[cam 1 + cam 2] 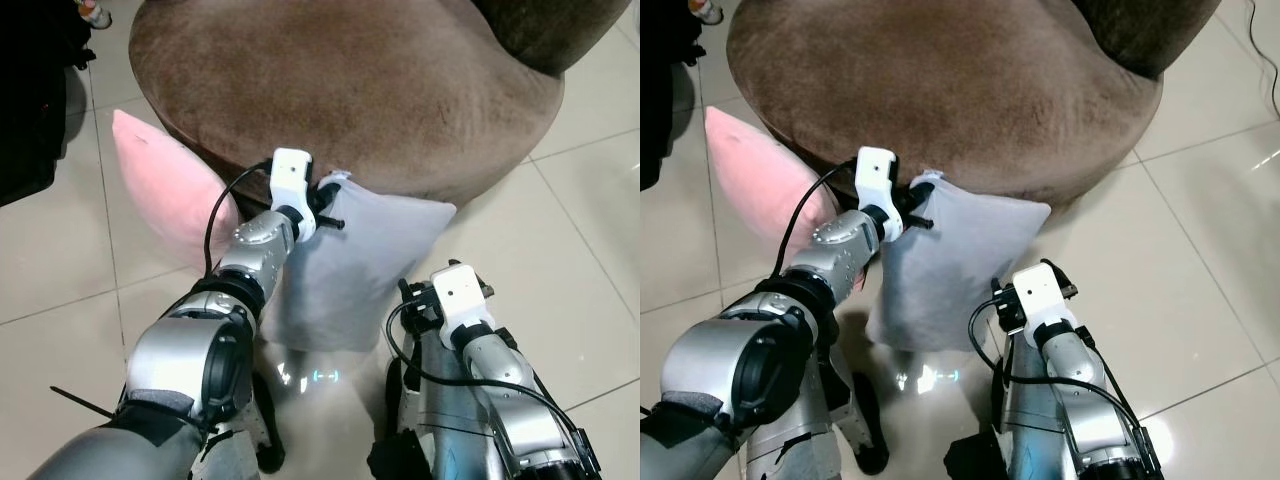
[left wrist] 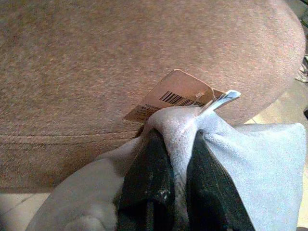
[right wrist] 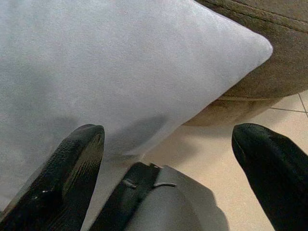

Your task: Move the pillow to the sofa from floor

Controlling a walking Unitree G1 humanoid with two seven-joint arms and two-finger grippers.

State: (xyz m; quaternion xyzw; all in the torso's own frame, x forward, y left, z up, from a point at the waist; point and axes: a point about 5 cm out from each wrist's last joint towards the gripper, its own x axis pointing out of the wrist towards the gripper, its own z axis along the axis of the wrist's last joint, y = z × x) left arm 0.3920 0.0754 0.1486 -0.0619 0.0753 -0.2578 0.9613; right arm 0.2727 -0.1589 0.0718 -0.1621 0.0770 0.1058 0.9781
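The grey pillow (image 1: 950, 265) leans against the brown sofa (image 1: 950, 90); the left gripper (image 1: 915, 212) pinches its top corner; a pink pillow (image 1: 755, 170) rests at the sofa's left.

Silver arms, white wrist housings, black cables, black-fingered left claw (image 2: 174, 179)

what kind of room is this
Probably a home living room: a round brown upholstered sofa stands on a glossy tiled floor, with a grey pillow and a pink pillow leaning against it.

The brown sofa (image 1: 350, 90) blocked the upper frame; a pink pillow (image 1: 170, 195) crowded the left; bare floor tiles (image 1: 570, 260) lay open at right.
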